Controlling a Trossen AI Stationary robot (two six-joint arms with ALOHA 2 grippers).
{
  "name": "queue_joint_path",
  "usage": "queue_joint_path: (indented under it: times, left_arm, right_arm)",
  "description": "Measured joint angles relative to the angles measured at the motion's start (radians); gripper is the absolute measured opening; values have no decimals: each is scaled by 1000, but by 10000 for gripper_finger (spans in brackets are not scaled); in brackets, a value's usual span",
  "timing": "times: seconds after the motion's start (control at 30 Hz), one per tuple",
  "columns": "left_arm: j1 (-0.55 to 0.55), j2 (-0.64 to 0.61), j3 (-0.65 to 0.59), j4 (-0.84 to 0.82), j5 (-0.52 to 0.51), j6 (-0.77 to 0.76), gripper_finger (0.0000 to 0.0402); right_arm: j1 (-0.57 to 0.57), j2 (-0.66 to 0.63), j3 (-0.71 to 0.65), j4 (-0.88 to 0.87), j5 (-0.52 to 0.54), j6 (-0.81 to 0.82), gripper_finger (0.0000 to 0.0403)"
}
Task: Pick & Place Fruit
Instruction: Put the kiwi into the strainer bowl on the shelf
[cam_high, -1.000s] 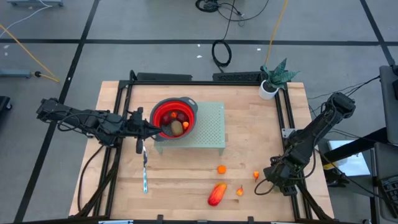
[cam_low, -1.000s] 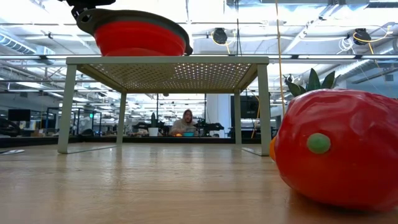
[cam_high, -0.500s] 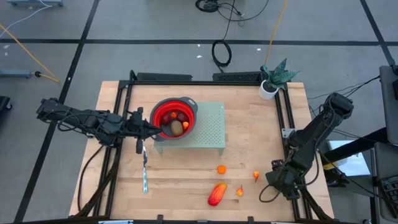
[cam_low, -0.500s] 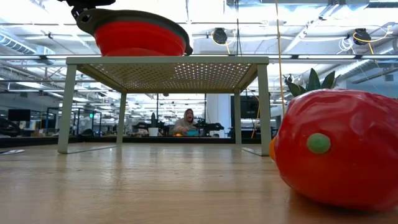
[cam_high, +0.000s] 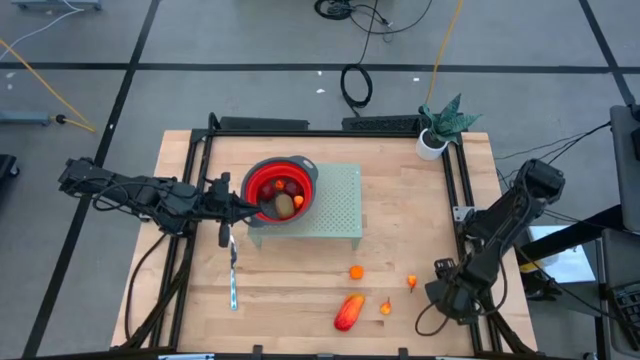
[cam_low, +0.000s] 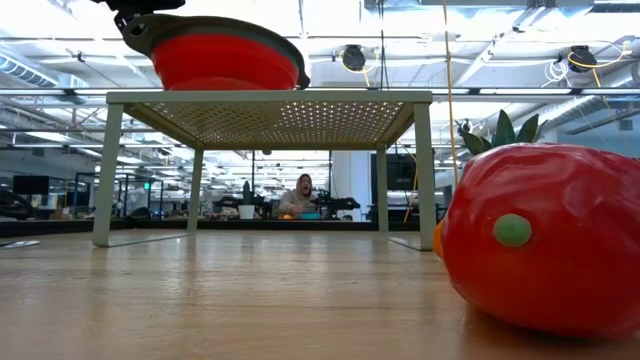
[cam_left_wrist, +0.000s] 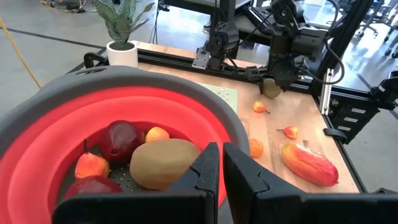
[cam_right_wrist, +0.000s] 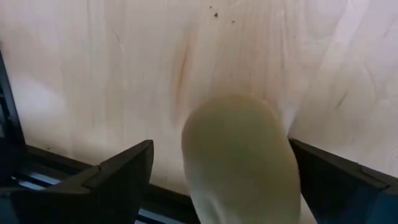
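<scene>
Left gripper (cam_left_wrist: 214, 163): fingers pressed together on red bowl (cam_high: 262, 180) rim.
Right gripper (cam_right_wrist: 217, 168): fingers spread around pale fruit (cam_right_wrist: 239, 155) on desk (cam_high: 290, 290), near edge.
Risk: fruit may be nudged off during closing.

One red bowl (cam_high: 279, 186) on one green perforated stand (cam_high: 335, 205) holds five fruits: two dark-red round ones (cam_left_wrist: 120, 139), one brown oval (cam_left_wrist: 165, 163), two small orange ones (cam_left_wrist: 157, 134). Four orange pieces (cam_high: 356, 272) and one pale oval fruit (cam_right_wrist: 239, 155) lie near the table's front edge. One silver knife (cam_high: 232, 276), one potted plant (cam_high: 436, 128).
</scene>
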Motion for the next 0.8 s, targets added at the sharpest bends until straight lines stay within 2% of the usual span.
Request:
queue_joint_path:
  times: [0.13, 0.23, 0.6, 0.7, 0.8]
  left_arm:
    - [0, 0, 0, 1, 0, -3, 19]
    - [0, 0, 0, 1, 1, -3, 19]
    - [0, 0, 0, 2, 3, -3, 19]
    - [0, 0, 0, 1, 3, -3, 19]
    - [0, 0, 0, 2, 3, -2, 19]
  right_arm:
    - [16, 11, 2, -2, 9, 0, 355]
    - [16, 11, 2, -5, 11, 10, 335]
    - [7, 4, -2, -17, 10, 70, 198]
    - [-15, -19, -5, -14, -35, 106, 191]
    - [-51, -59, -4, -8, -28, 144, 191]
